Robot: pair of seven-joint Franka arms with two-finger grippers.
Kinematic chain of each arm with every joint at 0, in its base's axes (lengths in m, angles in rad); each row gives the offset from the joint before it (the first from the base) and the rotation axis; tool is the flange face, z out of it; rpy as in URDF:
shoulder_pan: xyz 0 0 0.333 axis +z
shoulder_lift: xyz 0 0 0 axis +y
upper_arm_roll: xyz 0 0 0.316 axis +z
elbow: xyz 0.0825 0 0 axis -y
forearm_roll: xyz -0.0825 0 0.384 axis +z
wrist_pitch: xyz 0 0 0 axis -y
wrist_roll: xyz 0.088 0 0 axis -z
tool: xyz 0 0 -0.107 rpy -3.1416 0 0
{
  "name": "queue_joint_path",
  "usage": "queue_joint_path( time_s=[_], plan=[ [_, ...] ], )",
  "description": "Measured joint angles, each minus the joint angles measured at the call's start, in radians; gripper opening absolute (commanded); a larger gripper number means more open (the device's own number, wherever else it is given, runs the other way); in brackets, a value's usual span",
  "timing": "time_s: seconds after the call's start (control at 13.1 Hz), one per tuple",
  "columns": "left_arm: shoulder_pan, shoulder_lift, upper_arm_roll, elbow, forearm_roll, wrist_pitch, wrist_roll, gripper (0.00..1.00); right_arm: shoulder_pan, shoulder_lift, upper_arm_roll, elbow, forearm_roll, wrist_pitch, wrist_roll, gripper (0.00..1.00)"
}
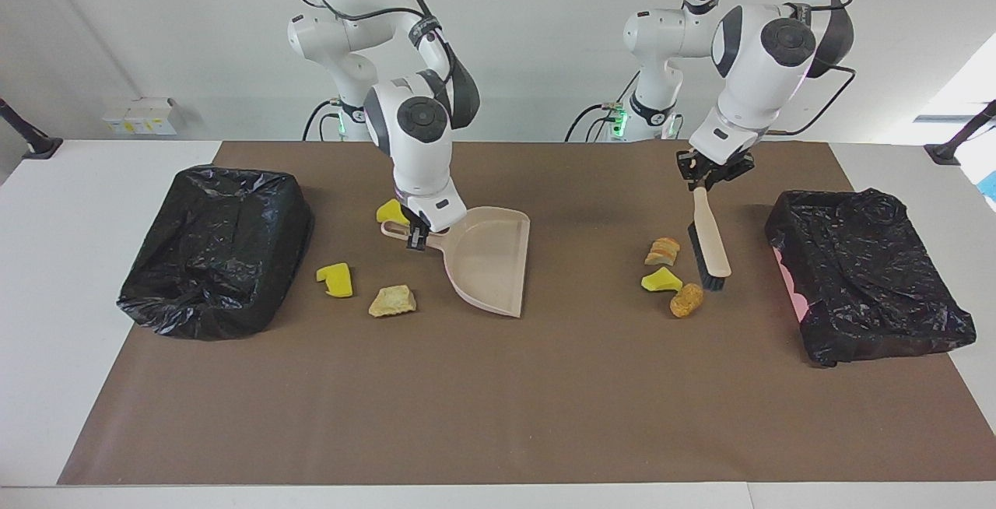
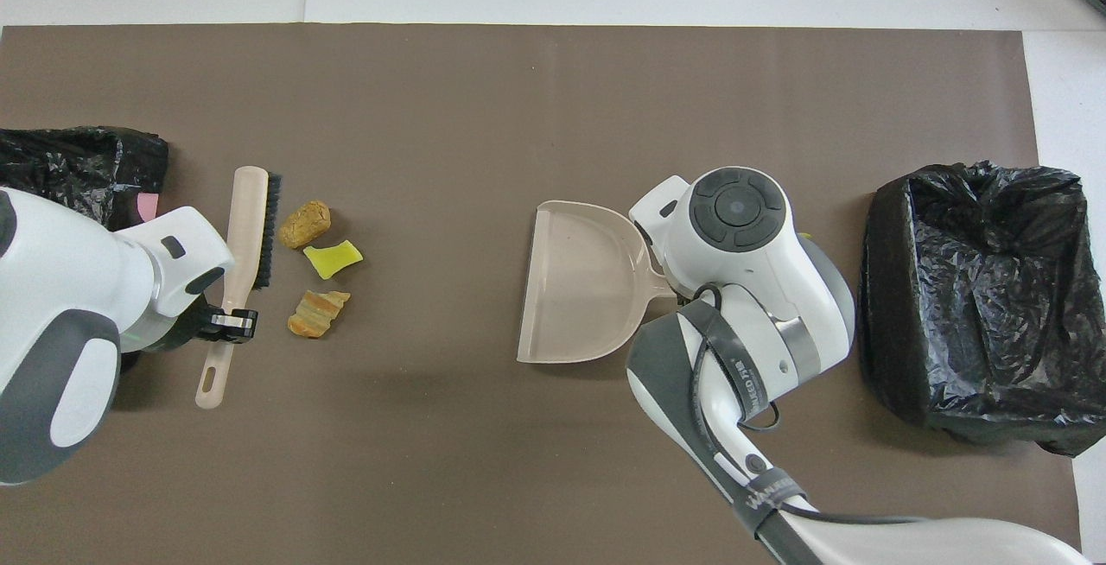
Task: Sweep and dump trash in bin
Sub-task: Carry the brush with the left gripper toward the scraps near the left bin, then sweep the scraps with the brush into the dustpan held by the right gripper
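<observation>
My left gripper (image 1: pixel 704 180) (image 2: pixel 226 323) is shut on the handle of the beige brush (image 1: pixel 710 240) (image 2: pixel 249 228). Its black bristles sit beside three trash scraps: a striped bread piece (image 1: pixel 663 250) (image 2: pixel 318 313), a yellow sponge chunk (image 1: pixel 661 281) (image 2: pixel 333 258) and a brown lump (image 1: pixel 686 300) (image 2: pixel 304 224). My right gripper (image 1: pixel 416 235) is shut on the handle of the beige dustpan (image 1: pixel 486 260) (image 2: pixel 583 288), whose mouth faces those scraps. Around it lie a yellow sponge (image 1: pixel 334 279), a tan scrap (image 1: pixel 392 301) and another yellow piece (image 1: pixel 391 212).
A black-bagged bin (image 1: pixel 864 275) (image 2: pixel 78 159) stands at the left arm's end of the brown mat, close to the brush. A second black-bagged bin (image 1: pixel 210 248) (image 2: pixel 976 306) stands at the right arm's end, beside the right arm's wrist.
</observation>
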Motion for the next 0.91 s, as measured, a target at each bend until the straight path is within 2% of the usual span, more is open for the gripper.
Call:
queue_joint_path(
  time_s=[0.23, 0.53, 0.69, 0.91],
  plan=[
    [0.114, 0.065, 0.003, 0.007, 0.037, 0.082, 0.116, 0.0, 0.023, -0.028, 0.0, -0.053, 0.0, 0.041, 0.0, 0.0],
    [0.129, 0.199, -0.006, 0.038, 0.113, 0.151, 0.128, 0.0, 0.03, -0.042, 0.0, -0.111, -0.005, 0.101, 0.016, 0.0],
    [0.118, 0.208, -0.016, 0.011, 0.113, 0.152, 0.128, 0.0, 0.052, -0.037, 0.0, -0.122, -0.025, 0.118, 0.07, 0.0],
    [0.081, 0.171, -0.027, -0.108, 0.112, 0.219, 0.091, 0.0, 0.062, -0.028, 0.0, -0.126, -0.041, 0.132, 0.101, 0.0]
  ],
)
